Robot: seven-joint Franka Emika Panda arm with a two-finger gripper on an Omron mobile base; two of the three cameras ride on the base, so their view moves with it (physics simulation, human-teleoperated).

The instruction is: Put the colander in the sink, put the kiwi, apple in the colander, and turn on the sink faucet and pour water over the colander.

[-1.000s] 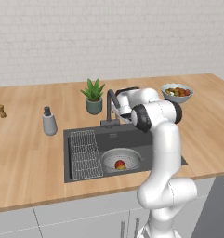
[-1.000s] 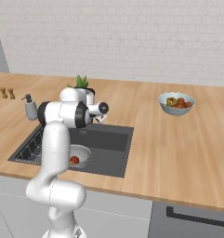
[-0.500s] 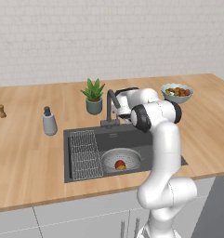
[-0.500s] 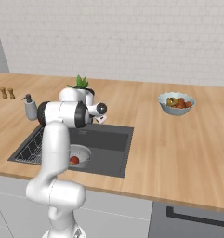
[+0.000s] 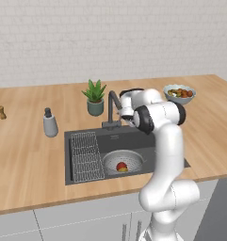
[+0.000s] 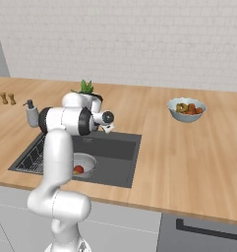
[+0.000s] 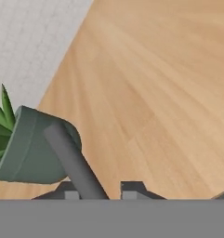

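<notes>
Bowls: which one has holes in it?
The silvery colander down in the sink. The pale fruit bowl on the counter has solid sides.

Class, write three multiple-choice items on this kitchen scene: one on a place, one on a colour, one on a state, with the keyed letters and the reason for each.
1. Where is the round silvery perforated colander?
A. In the dark grey sink
B. On the wooden counter
C. Beside the pale fruit bowl

2. What colour is the small glossy apple in the colander?
A. Green
B. Red
C. Orange

3. What is the state of the dark grey faucet?
A. Water is pouring from it
B. It has fallen over
C. No water is visible

Answers: 1 A, it sits in the basin beside the wire rack. 2 B, it shows red against the metal. 3 C, no stream shows under the spout.
</notes>
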